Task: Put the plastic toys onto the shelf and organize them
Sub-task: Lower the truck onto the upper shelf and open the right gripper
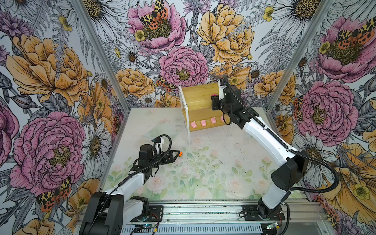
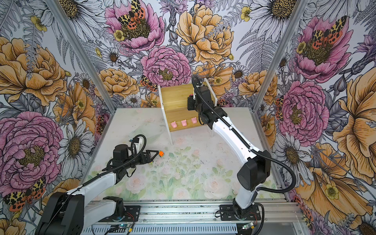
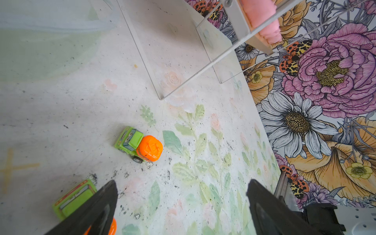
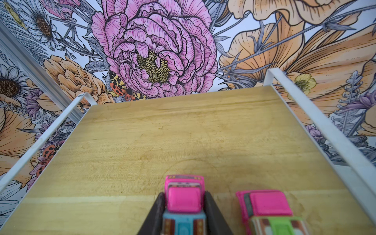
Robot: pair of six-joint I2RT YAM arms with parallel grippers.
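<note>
The shelf (image 1: 199,95) (image 2: 175,95) stands at the back of the mat. In the top left view, four pale pink pigs (image 1: 203,122) (image 2: 184,122) sit in a row on its lower board. My right gripper (image 4: 184,195) (image 1: 213,97) rests on the upper board (image 4: 183,132), shut on a pink car with a turquoise top (image 4: 184,200). A pink car with a green top (image 4: 266,209) stands right beside it. My left gripper (image 3: 181,183) (image 1: 179,153) hangs open low over the mat. One orange-and-green car (image 3: 139,145) (image 2: 161,153) lies just ahead of it. A second orange-and-green car (image 3: 74,200) lies on the mat below one finger, partly hidden by it.
A clear plastic container (image 1: 160,130) lies on the mat left of the shelf. The shelf's white front leg (image 1: 188,132) reaches down to the mat. Flowered walls close in the back and both sides. The arm bases sit on a metal rail (image 1: 203,211) at the front.
</note>
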